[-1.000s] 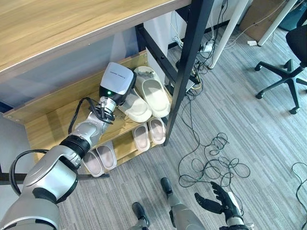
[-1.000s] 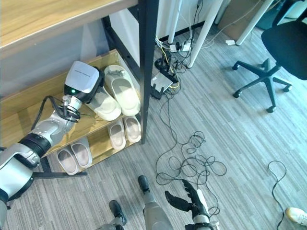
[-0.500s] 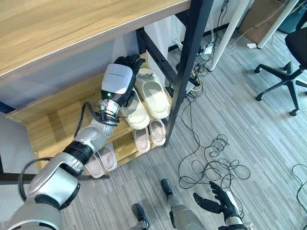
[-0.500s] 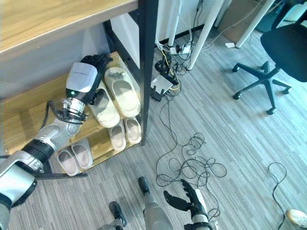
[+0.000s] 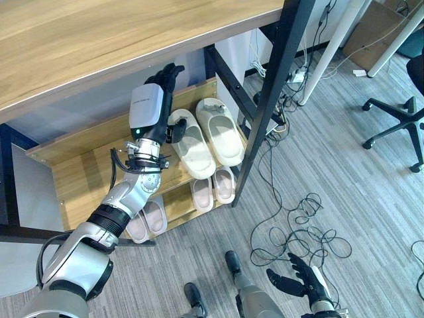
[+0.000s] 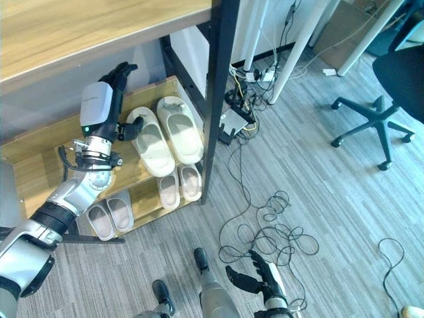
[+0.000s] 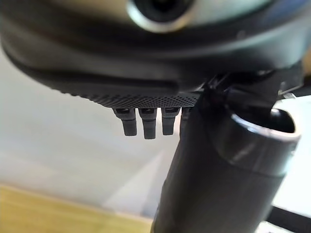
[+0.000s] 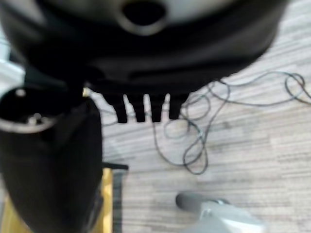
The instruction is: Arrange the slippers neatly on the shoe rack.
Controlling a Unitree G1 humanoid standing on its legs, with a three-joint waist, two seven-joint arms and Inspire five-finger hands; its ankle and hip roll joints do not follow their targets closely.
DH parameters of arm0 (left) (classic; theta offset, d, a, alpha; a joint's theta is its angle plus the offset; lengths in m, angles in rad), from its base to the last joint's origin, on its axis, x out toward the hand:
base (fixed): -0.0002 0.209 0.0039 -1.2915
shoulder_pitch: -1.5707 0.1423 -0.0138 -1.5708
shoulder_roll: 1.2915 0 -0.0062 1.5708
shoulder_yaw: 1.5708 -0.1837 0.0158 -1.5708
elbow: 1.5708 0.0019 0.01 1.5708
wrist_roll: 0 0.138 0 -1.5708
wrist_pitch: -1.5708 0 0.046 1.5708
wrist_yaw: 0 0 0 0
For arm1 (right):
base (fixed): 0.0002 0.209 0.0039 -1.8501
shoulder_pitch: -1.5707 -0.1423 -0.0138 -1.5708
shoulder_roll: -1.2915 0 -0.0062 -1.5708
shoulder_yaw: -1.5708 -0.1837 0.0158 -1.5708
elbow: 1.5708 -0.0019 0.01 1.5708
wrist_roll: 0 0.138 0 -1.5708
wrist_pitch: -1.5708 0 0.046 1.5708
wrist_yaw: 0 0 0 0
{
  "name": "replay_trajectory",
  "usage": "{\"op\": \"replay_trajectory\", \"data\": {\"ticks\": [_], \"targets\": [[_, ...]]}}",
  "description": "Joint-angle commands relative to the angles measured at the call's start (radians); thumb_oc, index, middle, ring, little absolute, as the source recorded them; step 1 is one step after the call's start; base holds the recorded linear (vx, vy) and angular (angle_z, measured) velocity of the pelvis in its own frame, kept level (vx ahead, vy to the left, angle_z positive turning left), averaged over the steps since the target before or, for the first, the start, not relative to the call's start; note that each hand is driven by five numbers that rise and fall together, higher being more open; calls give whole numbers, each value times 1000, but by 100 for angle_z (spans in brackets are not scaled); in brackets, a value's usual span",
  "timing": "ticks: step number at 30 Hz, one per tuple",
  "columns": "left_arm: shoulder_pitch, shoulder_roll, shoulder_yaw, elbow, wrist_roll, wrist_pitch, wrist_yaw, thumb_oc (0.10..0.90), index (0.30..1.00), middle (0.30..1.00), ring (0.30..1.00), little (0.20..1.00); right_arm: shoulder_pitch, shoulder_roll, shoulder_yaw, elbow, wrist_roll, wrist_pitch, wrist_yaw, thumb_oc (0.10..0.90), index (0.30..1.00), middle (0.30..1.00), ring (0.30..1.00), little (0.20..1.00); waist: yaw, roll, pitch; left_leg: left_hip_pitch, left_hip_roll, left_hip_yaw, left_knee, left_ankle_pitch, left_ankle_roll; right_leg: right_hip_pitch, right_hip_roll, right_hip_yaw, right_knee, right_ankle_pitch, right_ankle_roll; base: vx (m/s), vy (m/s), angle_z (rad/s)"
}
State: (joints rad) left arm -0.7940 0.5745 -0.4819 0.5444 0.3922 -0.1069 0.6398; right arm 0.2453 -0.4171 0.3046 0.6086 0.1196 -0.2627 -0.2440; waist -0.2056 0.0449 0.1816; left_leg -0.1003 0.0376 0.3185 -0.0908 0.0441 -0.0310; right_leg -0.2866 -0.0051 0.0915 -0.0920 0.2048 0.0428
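Right hand hangs low over the carpet, fingers spread, empty, idle. On the lower shelf two small slipper pairs sit side by side. Upper shelf: cream slippers paired, toes inward. Left hand is just beside them, fingers straight, holding nothing; looks like placement is done.

Two large slippers side by side on rack's upper shelf, two smaller pairs below

Six slippers on rack; one office chair.
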Motion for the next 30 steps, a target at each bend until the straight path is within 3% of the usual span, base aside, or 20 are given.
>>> {"op": "replay_trajectory", "data": {"ticks": [1,9,22,30], "targets": [[-30,40,128,-93,-16,-63,104,800,900,900,900,900,65,-9,-45,-56,-8,-25,-4,800,900,900,900,900,4,2,-55,-33,19,-96,4,-54,-38,72,-46,-64,21,-169,101,0,0,0],[56,4,166,-74,-62,-76,89,800,900,900,900,900,68,3,-49,-43,-2,-20,2,800,900,900,900,900,14,-3,-65,-18,19,-101,4,-52,-37,91,-48,-67,23,-171,99,0,0,0],[141,-131,78,36,-47,-64,19,800,900,900,900,900,71,19,-43,-39,11,-22,-1,800,900,900,900,900,18,-18,-77,-11,17,-113,4,-48,-33,105,-48,-78,19,-174,97,0,0,0],[159,-208,43,64,-112,-79,-33,800,900,900,900,900,69,17,-47,-40,10,-13,-12,800,900,900,900,900,17,-20,-77,-9,20,-112,4,-46,-31,103,-47,-77,17,-173,95,0,0,0]]}}
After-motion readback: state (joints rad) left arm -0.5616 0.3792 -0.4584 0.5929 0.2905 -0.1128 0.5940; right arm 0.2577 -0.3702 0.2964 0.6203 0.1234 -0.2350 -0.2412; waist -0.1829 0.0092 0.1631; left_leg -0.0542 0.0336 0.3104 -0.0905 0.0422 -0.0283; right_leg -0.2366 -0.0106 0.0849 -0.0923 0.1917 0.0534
